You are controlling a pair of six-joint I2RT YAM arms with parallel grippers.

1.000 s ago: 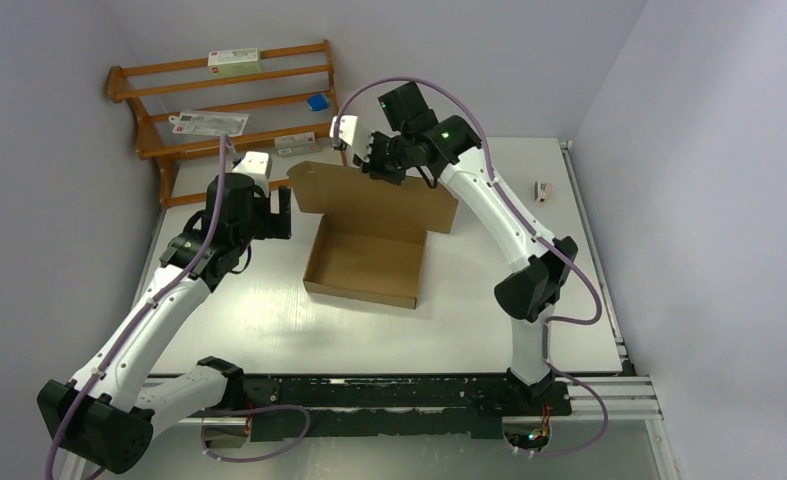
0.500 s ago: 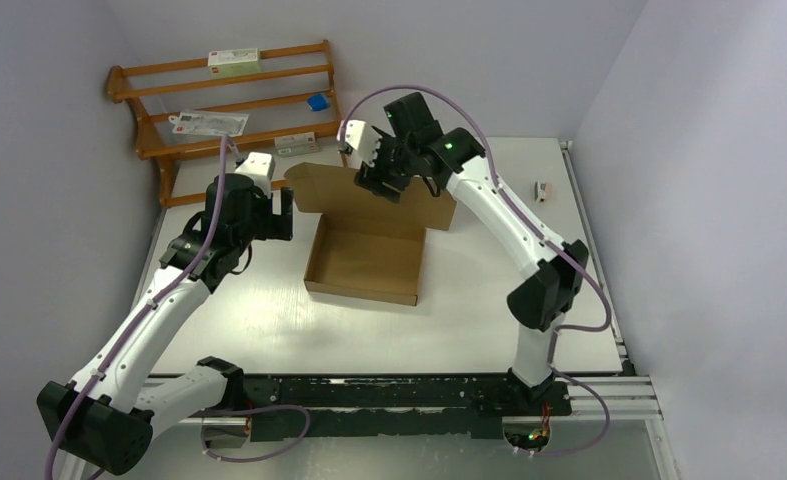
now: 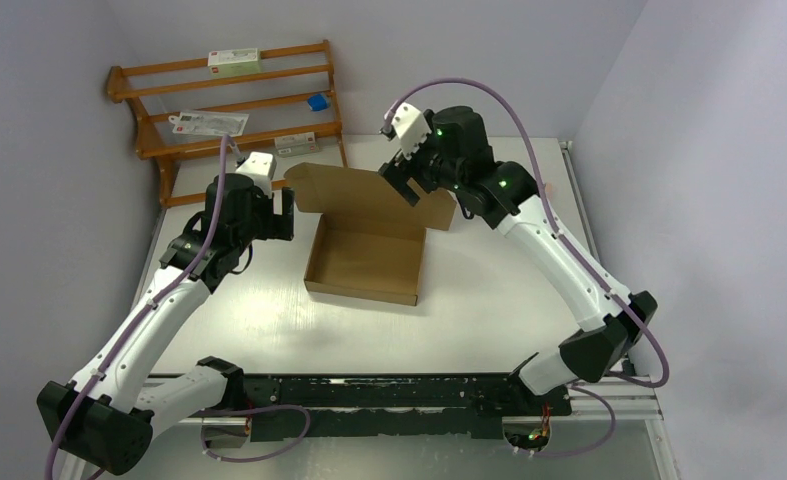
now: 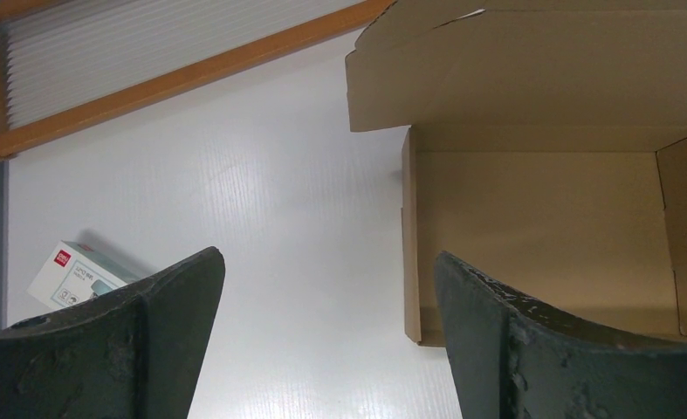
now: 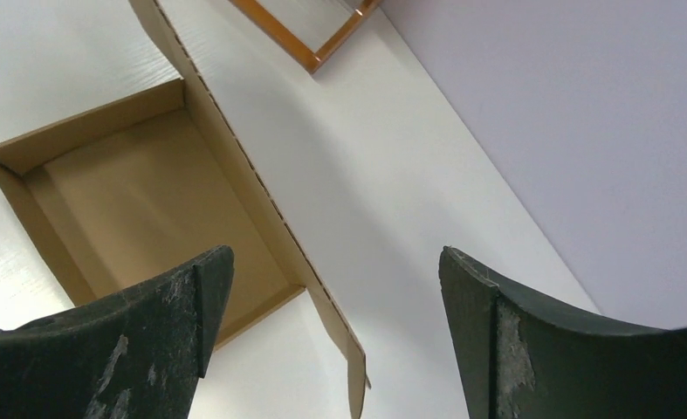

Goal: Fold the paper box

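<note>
Hovering my right tool (image 5: 331, 266), jaws spread and empty, over the raised lid (image 3: 364, 200) at the 12 o'clock edge of the paper box (image 3: 367, 262) on the worktop (image 3: 269, 310), with my left tool (image 4: 326, 262) equally open at its 10 o'clock, I worry the unheld lid may flop back or a push skid the box.
</note>
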